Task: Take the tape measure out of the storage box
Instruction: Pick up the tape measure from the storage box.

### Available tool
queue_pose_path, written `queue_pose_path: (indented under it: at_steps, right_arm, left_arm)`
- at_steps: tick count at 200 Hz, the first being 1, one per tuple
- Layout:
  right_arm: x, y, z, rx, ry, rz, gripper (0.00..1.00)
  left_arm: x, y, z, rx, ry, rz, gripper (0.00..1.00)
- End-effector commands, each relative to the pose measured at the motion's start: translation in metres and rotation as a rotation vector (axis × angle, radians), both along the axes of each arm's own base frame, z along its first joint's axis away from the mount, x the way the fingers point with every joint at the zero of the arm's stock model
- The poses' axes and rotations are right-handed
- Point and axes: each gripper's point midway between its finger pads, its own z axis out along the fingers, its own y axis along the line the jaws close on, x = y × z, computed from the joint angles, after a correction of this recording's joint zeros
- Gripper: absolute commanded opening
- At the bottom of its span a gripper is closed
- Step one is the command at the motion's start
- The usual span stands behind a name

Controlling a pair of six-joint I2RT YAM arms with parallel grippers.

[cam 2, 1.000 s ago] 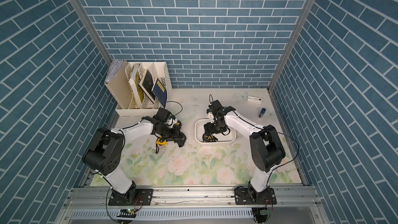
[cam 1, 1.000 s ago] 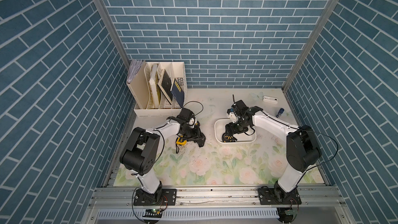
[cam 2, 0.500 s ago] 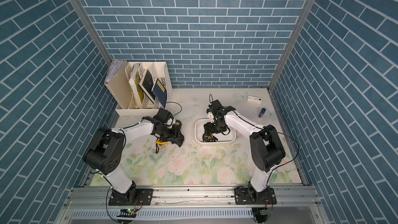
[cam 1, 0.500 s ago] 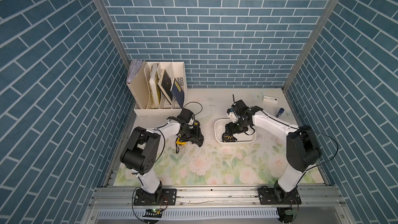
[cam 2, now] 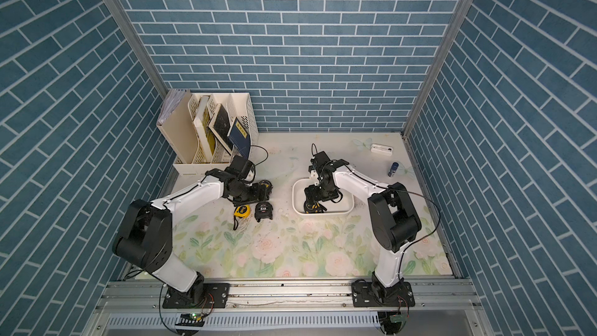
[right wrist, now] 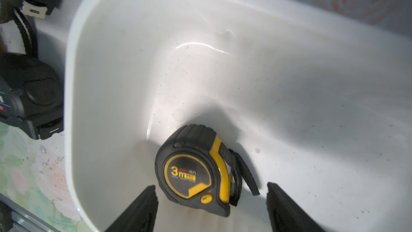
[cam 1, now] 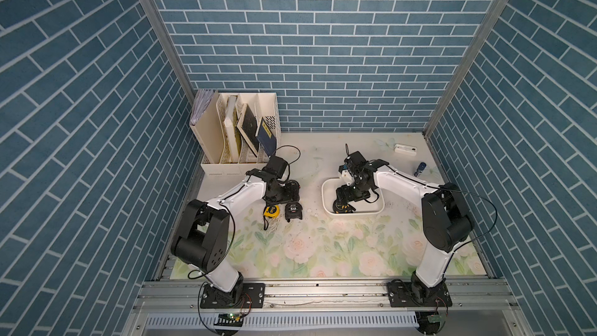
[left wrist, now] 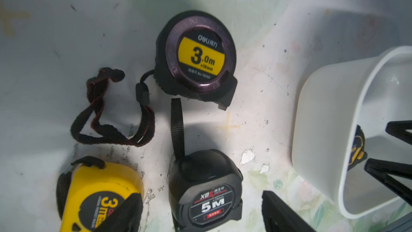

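Note:
The white storage box (cam 1: 361,212) sits right of centre on the floral mat. One black-and-yellow tape measure (right wrist: 194,170) lies flat on its floor, by the left end of the box's front wall in both top views (cam 2: 312,209). My right gripper (right wrist: 211,185) reaches down into the box, open, with a finger on each side of that tape measure and a gap at both. Left of the box, my left gripper (left wrist: 198,194) hangs open and holds nothing. Below it a black 5M tape measure (left wrist: 205,193) lies on the mat between a yellow one (left wrist: 98,197) and the box (left wrist: 334,130).
A round black tape measure with a yellow label (left wrist: 196,56) and a loose strap lies farther back on the mat. A cream file organizer with books (cam 1: 239,134) stands at the back left. A small white device (cam 1: 404,149) and a blue bottle (cam 1: 420,168) lie at the back right.
My left gripper has opened, letting go of the black 5M tape measure on the mat beside the yellow one, and has drawn back a little. The right gripper has barely moved.

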Motion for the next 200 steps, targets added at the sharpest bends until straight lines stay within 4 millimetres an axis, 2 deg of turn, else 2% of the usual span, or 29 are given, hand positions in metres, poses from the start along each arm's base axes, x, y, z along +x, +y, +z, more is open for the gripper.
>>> queue_pose_path:
  at_steps: [1,50,77,141,187,200]
  right_arm:
    - [0.003,0.006,0.001,-0.027,-0.016,0.030,0.80]
    - [-0.002,0.016,-0.008,-0.086,-0.044,0.052,0.80]
    - [-0.004,0.016,-0.017,-0.140,-0.071,0.042,0.83]
    - [-0.001,0.007,-0.037,-0.237,-0.093,0.011,0.83]
    - [-0.005,0.005,-0.046,-0.243,-0.076,0.017,0.81]
    - [-0.005,0.005,-0.048,-0.242,-0.072,0.017,0.77]
  left_arm:
    - [0.001,0.006,0.014,0.027,-0.020,0.011,0.89]
    - [0.014,0.007,0.052,0.018,-0.104,0.034,0.90]
    - [0.022,0.011,0.069,0.030,-0.163,0.059,0.94]
    - [0.027,0.013,0.082,0.016,-0.214,0.090,0.95]
    - [0.029,0.016,0.083,0.020,-0.219,0.101,0.95]
    - [0.031,0.016,0.085,0.021,-0.225,0.103,0.95]
